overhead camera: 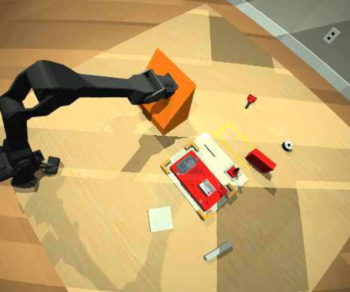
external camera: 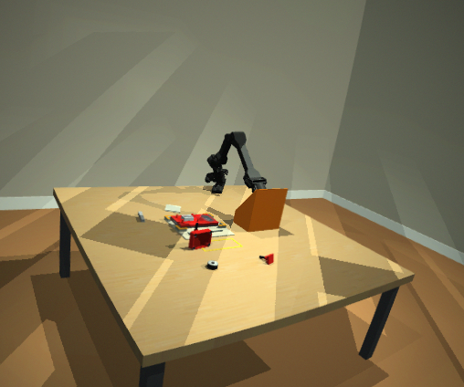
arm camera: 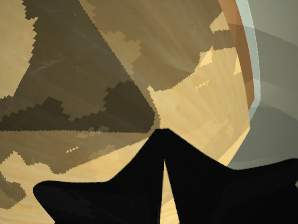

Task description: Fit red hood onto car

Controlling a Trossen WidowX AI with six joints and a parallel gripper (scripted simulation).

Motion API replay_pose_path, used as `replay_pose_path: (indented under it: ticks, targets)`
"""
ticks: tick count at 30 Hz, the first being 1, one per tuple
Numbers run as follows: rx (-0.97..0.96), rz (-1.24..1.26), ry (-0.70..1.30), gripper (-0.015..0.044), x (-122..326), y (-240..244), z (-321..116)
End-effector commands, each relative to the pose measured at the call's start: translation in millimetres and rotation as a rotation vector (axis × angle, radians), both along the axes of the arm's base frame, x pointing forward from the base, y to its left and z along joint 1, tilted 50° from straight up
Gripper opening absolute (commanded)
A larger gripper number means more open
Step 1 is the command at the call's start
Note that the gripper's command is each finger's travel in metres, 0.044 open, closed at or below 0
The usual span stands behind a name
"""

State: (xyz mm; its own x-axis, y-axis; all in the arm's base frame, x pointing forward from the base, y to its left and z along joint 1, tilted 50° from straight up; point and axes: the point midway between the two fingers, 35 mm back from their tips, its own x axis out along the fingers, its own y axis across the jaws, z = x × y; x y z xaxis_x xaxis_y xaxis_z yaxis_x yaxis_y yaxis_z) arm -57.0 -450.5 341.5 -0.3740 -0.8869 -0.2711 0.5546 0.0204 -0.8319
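In the exterior view, your red, hollow hood shell with a flat roof (overhead camera: pixel 261 161) (external camera: pixel 200 239) lay off the car, seemingly on edge, by one end of the yellow rectangular outline (overhead camera: pixel 233 147) (external camera: pixel 240 245). Beyond it, your red toy car chassis (overhead camera: pixel 199 179) (external camera: pixel 209 222) sat in its jig, the grey engine block (overhead camera: pixel 207 187) (external camera: pixel 187 218) already in place. Farther back, your black parallel-jaw gripper (overhead camera: pixel 24 181) (external camera: pixel 217 190) (arm camera: pixel 161 135) had its jaws pressed together on nothing. You had grasping, fitting and withdrawing left. You had no readable brands, labels or writing.
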Motion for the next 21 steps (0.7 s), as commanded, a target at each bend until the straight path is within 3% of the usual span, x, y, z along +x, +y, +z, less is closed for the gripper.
replay_pose_path:
  ticks: [1,21]
  targets:
    - [-0.034,0.127,-0.064,0.0,50,-1,8]
    - [-0.053,0.478,-0.484,0.0,231,32,10]
